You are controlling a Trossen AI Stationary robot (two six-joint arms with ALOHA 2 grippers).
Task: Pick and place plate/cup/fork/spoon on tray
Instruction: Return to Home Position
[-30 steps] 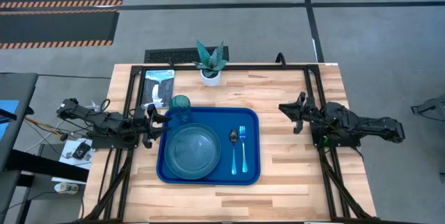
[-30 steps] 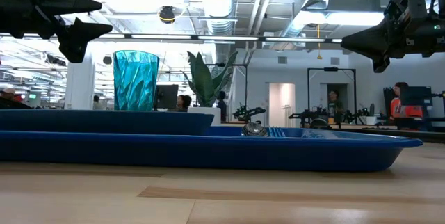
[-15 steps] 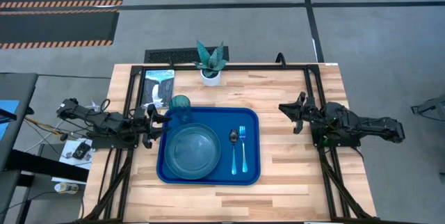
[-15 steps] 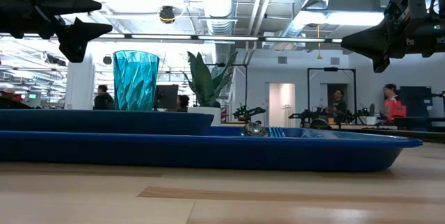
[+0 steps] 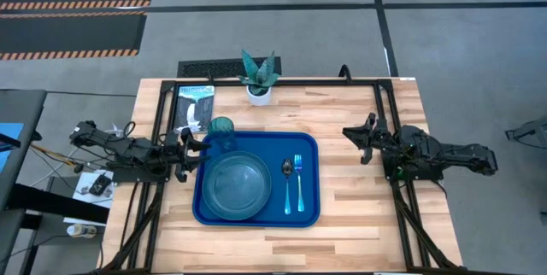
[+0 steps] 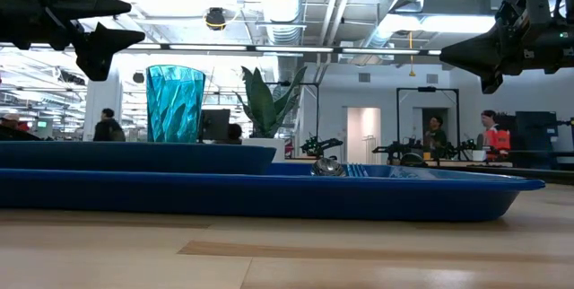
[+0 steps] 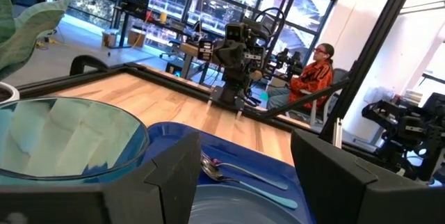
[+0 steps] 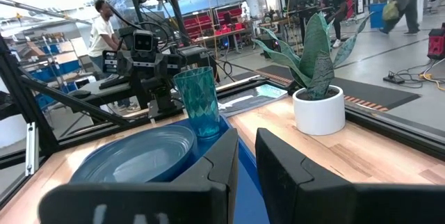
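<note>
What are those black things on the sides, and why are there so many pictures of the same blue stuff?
Those are two robot arms. The left claw waits, open, just beside the tray; the right claw waits over the bare table, also open. Neither holds anything. One camera looks straight down, one sits low at table height, and one rides on each arm's wrist. That is why you see everything several times. On the tray are the plate, the cup, the spoon and the fork. Behind the tray stands a little plant in a white pot.
</note>
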